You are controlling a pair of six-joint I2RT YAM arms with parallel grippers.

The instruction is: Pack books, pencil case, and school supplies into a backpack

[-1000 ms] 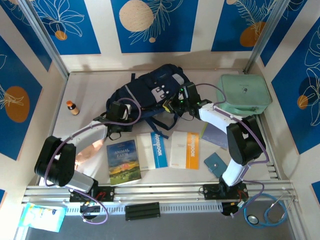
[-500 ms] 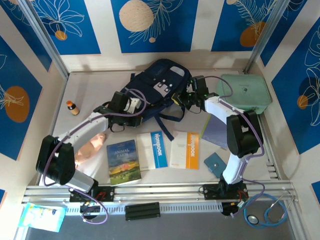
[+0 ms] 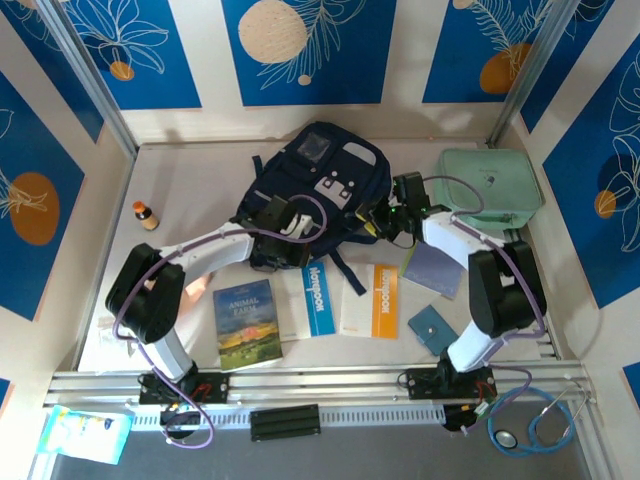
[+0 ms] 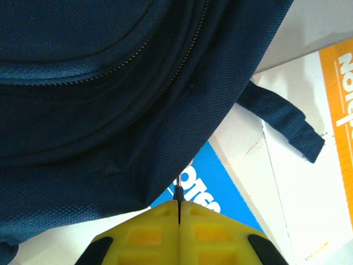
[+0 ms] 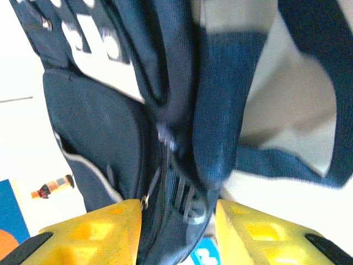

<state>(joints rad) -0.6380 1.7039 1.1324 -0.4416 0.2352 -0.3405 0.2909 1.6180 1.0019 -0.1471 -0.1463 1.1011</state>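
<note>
The backpack (image 3: 330,180) lies flat at the upper centre of the top view. It is navy woven fabric, rounded at the corners, with pale grey patches on its front pocket and dark straps trailing toward the lower edge. In the left wrist view its weave is coarse and a metal zip curves across the upper left.

The left gripper (image 3: 288,232) sits at the bag's lower left edge. In its own camera the yellow plastic fingers (image 4: 149,237) are pressed together, with a thin dark tab (image 4: 178,191) pinched between them. The right gripper (image 3: 386,217) is at the bag's right side. Its yellow fingers (image 5: 94,229) stand apart, with a dark strap (image 5: 220,127) and a small buckle hanging in the gap; I cannot tell whether they touch.

The table (image 3: 190,170) is smooth and pale. Walls of white and deep blue panels close it in, printed with white leaves and orange and cream discs. A metal rail runs along the bottom.

There are three thin books below the backpack, in a row. The green Animal Farm (image 3: 245,322) is on the left, the blue-banded one (image 3: 317,298) is partly under the bag, and the orange-banded one (image 3: 372,300) is on the right. One teal square booklet (image 3: 432,328) lies at lower right, one flat purple-grey sheet (image 3: 435,268) above it, and one mint-green rounded case (image 3: 488,188) at upper right. One orange-capped bottle (image 3: 146,215) stands at the left. There are two arms.
</note>
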